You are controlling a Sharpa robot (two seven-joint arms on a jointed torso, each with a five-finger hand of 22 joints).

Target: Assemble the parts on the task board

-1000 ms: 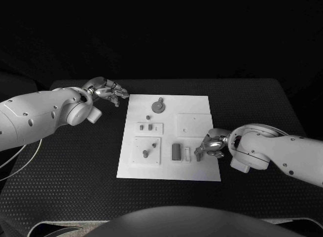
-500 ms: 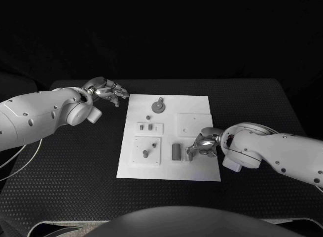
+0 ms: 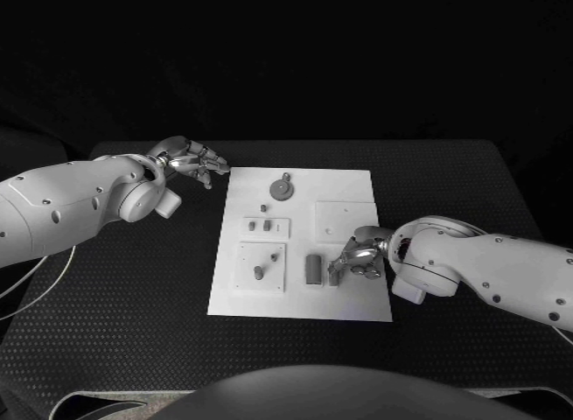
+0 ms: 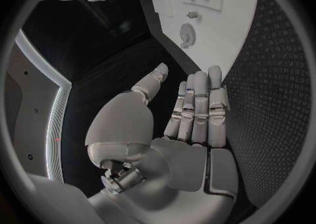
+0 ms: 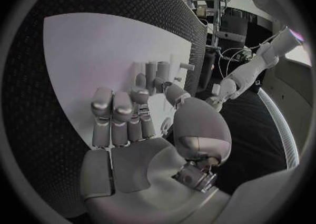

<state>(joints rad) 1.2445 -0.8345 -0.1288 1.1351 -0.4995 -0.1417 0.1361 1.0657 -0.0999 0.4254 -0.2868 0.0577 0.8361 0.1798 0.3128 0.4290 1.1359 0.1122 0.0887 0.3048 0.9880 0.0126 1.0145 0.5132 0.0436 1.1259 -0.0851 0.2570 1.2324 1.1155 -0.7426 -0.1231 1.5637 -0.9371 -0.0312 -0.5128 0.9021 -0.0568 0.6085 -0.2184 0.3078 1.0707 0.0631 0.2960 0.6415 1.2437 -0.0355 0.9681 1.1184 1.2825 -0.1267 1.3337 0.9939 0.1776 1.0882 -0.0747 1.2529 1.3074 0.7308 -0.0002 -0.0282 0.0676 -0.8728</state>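
If the small pale bar (image 3: pixel 331 271) on the flat white task board (image 3: pixel 343 188) is pinched crookedly by the silver right hand (image 3: pixel 358 258), whose grip cannot be told, it could be dropped.

A black table with a fine dotted, textured top (image 3: pixel 135 289) fills the middle of the head view, its rounded corners fading into darkness. Off its near-left corner, a thin pale cable (image 3: pixel 11 296) loops over the edge. The same dotted black surface (image 4: pixel 270 92) shows in the left wrist view.
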